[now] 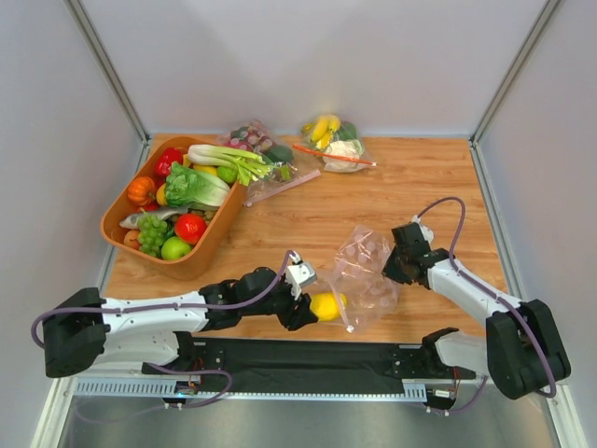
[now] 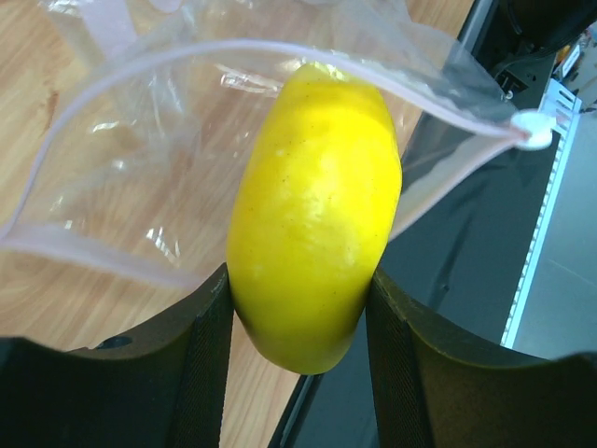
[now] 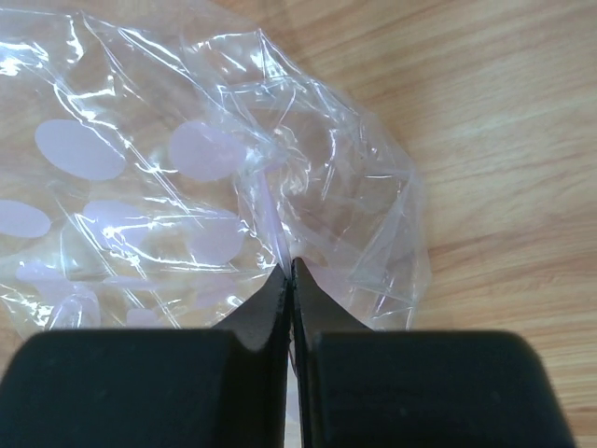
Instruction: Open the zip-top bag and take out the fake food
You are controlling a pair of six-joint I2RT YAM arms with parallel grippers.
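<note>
- On your desk [image 1: 420, 196], at 10 o'clock, the orange basket [image 1: 117, 213] holds mixed produce. The long pale-green leafy stalk [image 1: 224, 159] lies across its far rim, and the green grapes [image 1: 152, 231] sit near its front corner.
- At 6 o'clock your left claw [image 1: 315, 308] is clamped on the yellow lemon [image 1: 328, 305]. In the left wrist view the claw [image 2: 298, 308] has one finger pressed on each side of the lemon [image 2: 315, 205].
- The lemon sits right at the mouth of the zip-top bag [image 1: 368, 266], at the bag's 8 o'clock edge. The pink zip strip [image 2: 140, 70] arcs open beyond it, and the white slider [image 2: 534, 131] is at the strip's right end. You cannot tell whether the lemon's far tip is inside the mouth.
- The bag lies crumpled on the desk at about 4 o'clock, with its pink dots [image 3: 79, 149] plain in the right wrist view.
- Your right claw [image 1: 396, 266] is at the bag's 3 o'clock side. Its fingers are together, pinching a fold of the plastic [image 3: 289, 280].
- At 12 o'clock, well apart from both arms, lie the bag of dark grapes [image 1: 256, 140] and the bag with banana and cauliflower [image 1: 334, 140].
</note>
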